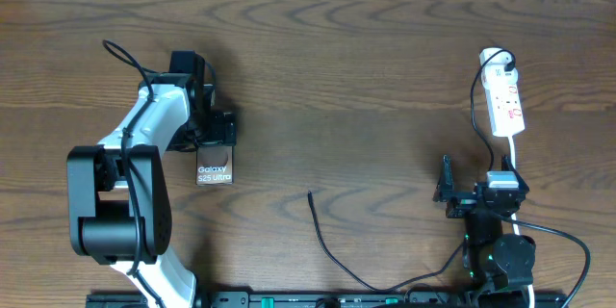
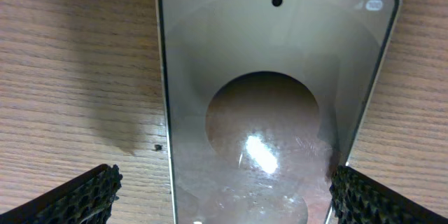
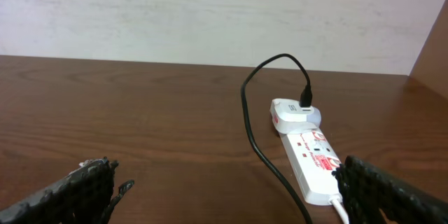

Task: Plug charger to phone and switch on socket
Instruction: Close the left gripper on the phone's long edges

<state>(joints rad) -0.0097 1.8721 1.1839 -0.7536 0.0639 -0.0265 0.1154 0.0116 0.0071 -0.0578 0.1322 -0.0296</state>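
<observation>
The phone (image 1: 215,171) lies flat on the table, face up with "Galaxy S25 Ultra" lettering, and it fills the left wrist view (image 2: 273,77). My left gripper (image 1: 214,146) is open and straddles its end (image 2: 224,189), with a gap at the left finger. The charger (image 1: 327,241) is a thin black cable whose free tip (image 1: 310,193) lies on the table at centre. The white socket (image 1: 504,104) lies at the far right, with a white adapter (image 3: 294,115) plugged into it. My right gripper (image 1: 446,191) is open and empty (image 3: 227,189), short of the socket (image 3: 311,157).
The black cable (image 3: 259,147) runs from the adapter past the socket toward my right arm. The thick white cord (image 1: 515,159) leaves the socket's near end. The table's back edge meets a pale wall (image 3: 210,14).
</observation>
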